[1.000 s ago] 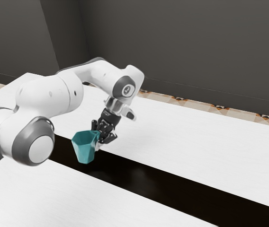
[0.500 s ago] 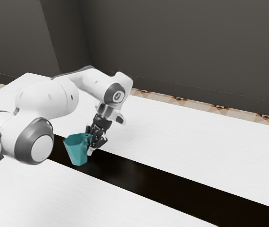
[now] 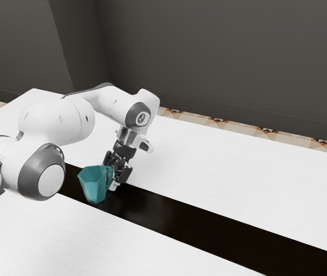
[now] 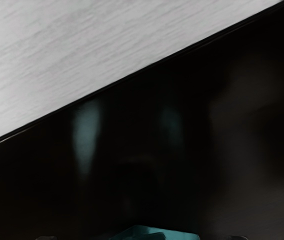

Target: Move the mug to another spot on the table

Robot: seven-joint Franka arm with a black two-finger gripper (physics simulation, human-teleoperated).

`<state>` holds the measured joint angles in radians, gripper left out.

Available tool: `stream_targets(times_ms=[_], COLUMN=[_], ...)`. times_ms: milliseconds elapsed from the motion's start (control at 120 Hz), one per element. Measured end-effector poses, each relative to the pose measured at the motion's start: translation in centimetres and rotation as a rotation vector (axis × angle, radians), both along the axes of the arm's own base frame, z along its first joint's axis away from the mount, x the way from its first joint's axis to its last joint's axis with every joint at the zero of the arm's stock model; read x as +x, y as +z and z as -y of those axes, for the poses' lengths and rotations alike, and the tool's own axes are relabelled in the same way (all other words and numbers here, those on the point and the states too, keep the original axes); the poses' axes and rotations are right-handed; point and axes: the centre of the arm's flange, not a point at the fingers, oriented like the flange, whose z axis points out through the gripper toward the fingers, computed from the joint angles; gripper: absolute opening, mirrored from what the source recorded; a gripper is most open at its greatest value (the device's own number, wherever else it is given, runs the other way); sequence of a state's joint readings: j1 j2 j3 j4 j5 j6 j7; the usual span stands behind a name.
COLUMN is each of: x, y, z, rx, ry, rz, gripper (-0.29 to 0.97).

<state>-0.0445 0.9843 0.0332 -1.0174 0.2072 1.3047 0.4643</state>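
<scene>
A teal faceted mug is upright at the glossy black strip of the table, toward the exterior view's left. My black gripper comes down on the mug's right side, open around its handle. The mug's base looks at or just above the black strip; I cannot tell whether it touches. In the wrist view a sliver of the teal mug shows just under the hand, with faint teal reflections in the black strip.
White tabletop lies on both sides of the black strip, wide and bare to the exterior view's right. My own arm's bulky joints sit close to the mug's left. A dark wall backs the table.
My gripper carried the mug toward the exterior view's left and slightly lower along the black strip. The gripper has opened and let go of the mug.
</scene>
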Motion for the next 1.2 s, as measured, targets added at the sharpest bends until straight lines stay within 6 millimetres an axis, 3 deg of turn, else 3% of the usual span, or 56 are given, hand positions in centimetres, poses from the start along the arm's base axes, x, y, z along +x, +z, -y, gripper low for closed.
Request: stream_targets(times_ms=[158, 367, 1200], x=[0.0, -0.1, 0.5], y=[0.1, 0.3, 1.4], z=[0.1, 0.3, -0.5], rx=[-0.014, -0.026, 0.038], ry=[0.0, 0.009, 0.09], rz=[-0.003, -0.002, 0.055], gripper=[0.55, 0.63, 0.68])
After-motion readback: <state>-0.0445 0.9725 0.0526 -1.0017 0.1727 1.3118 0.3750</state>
